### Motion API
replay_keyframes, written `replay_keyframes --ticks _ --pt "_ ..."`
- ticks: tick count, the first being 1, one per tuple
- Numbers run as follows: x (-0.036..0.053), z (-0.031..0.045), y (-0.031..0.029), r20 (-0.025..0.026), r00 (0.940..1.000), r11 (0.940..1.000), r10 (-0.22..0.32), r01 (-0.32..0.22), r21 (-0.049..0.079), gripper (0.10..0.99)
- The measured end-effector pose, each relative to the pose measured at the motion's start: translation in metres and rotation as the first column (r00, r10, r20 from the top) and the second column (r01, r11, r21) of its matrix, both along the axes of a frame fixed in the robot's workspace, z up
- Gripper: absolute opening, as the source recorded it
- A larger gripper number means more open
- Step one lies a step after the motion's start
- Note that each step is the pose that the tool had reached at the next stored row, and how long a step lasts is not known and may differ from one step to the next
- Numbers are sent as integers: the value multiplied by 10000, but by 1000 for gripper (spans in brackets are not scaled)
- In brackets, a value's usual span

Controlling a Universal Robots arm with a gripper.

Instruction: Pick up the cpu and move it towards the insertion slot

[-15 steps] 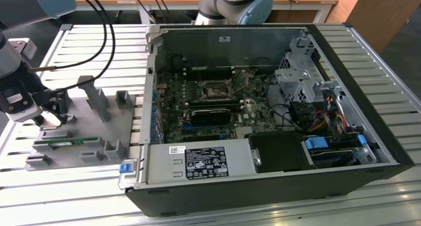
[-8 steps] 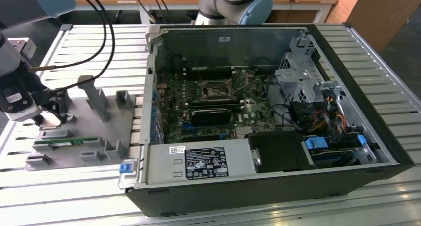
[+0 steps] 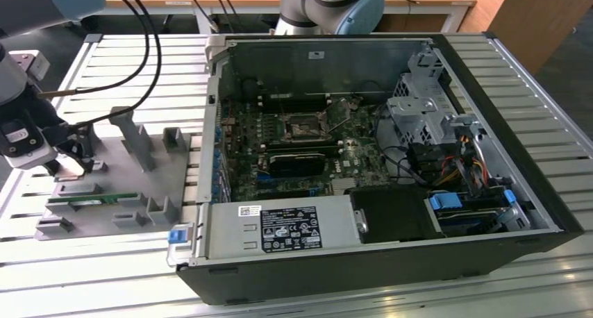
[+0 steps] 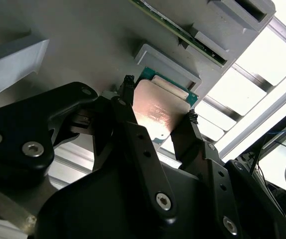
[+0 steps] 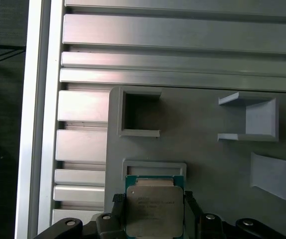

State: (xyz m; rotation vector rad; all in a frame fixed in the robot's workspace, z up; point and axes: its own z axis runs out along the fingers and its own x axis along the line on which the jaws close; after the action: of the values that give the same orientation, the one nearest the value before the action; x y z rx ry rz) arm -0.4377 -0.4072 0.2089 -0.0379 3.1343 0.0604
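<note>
— If that silver square is the cpu (image 5: 154,211), what has it?
— The gripper (image 5: 153,199), fingers clamped on two opposite edges, at a pocket of the grey fixture (image 5: 208,164). The insertion slot (image 3: 303,127) lies well apart, inside the open computer case (image 3: 371,273), toward the exterior view's right.

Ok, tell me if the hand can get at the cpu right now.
Probably yes: the hand sits right at the cpu, which lies in a pocket of the grey holder, and nothing stands between them.
</note>
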Motion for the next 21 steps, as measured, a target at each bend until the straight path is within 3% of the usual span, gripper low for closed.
replay_keyframes --ticks 6,21 --pt "0 45 0 0 10000 10000 0 0 0 545" --pt "0 73 0 0 10000 10000 0 0 0 545"
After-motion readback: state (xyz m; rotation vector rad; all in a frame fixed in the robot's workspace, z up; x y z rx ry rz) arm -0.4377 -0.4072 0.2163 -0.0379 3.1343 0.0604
